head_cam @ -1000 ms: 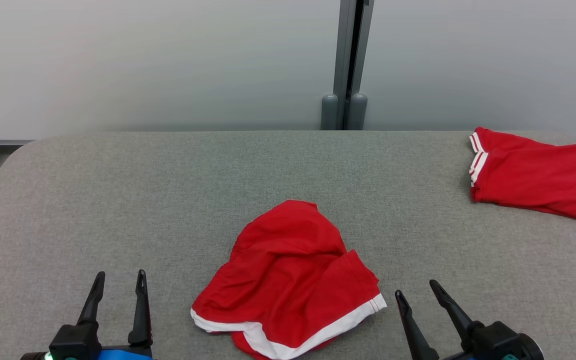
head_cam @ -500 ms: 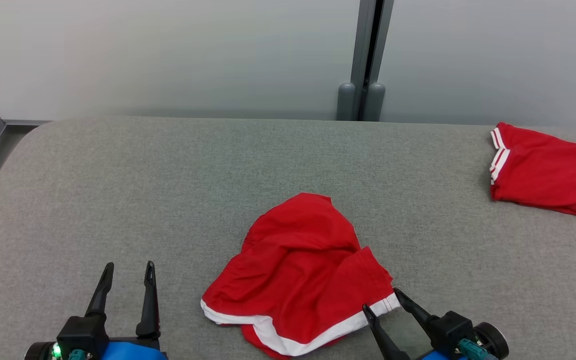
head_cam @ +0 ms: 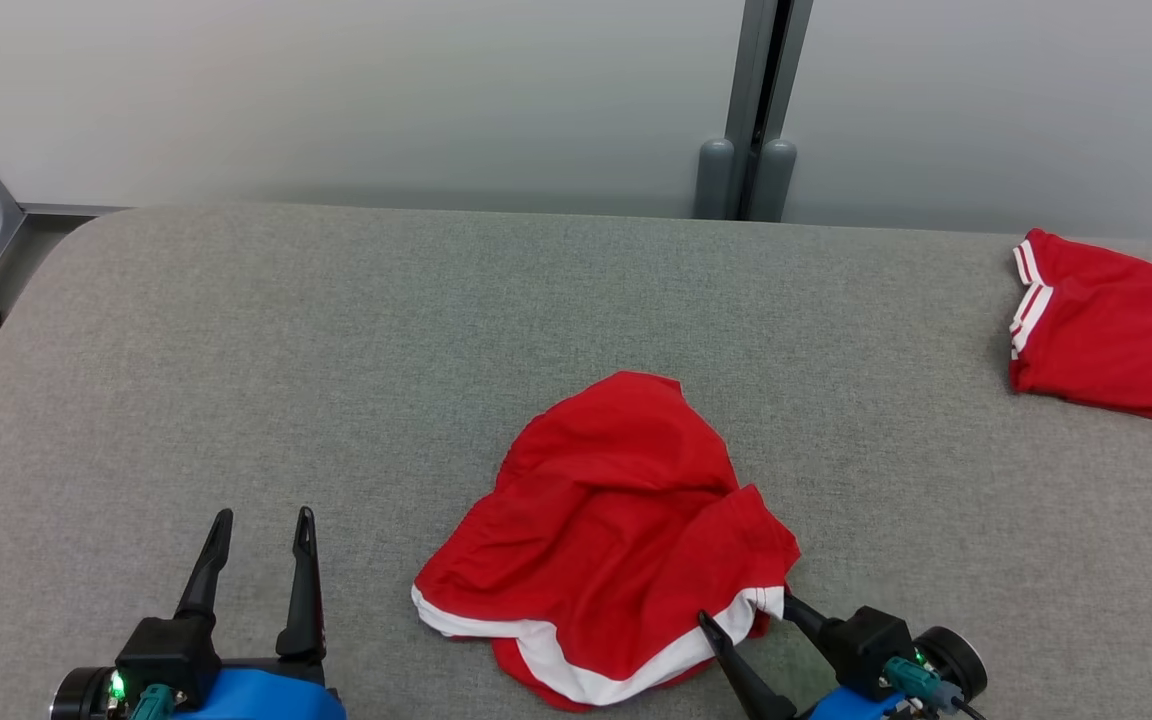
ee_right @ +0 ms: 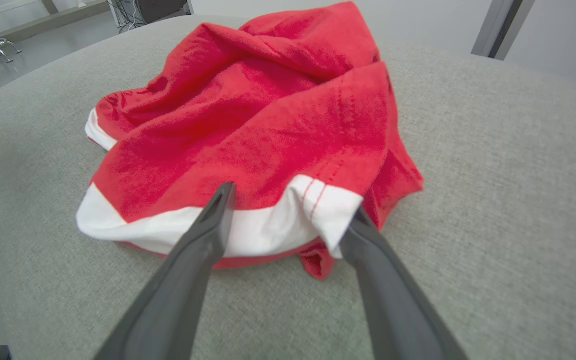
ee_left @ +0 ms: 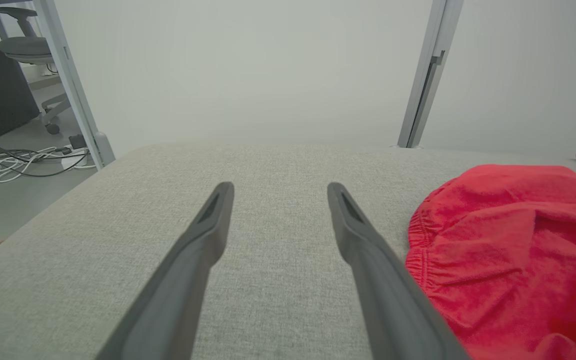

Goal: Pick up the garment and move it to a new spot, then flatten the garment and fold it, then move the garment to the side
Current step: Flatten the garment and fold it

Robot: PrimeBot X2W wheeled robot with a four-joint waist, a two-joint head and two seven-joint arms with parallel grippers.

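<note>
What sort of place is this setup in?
Probably a lab or office test bay: grey fabric-topped table, plain partition panels on a metal post, office chair and loose floor cables.

- Bare table (head_cam: 286,350) is offered across the left and the far middle.
- The near middle is blocked by the crumpled garment (head_cam: 616,500), flanked by the right gripper's (head_cam: 744,606) spread fingers.
- The far right is taken by a second garment (head_cam: 1116,340).
</note>
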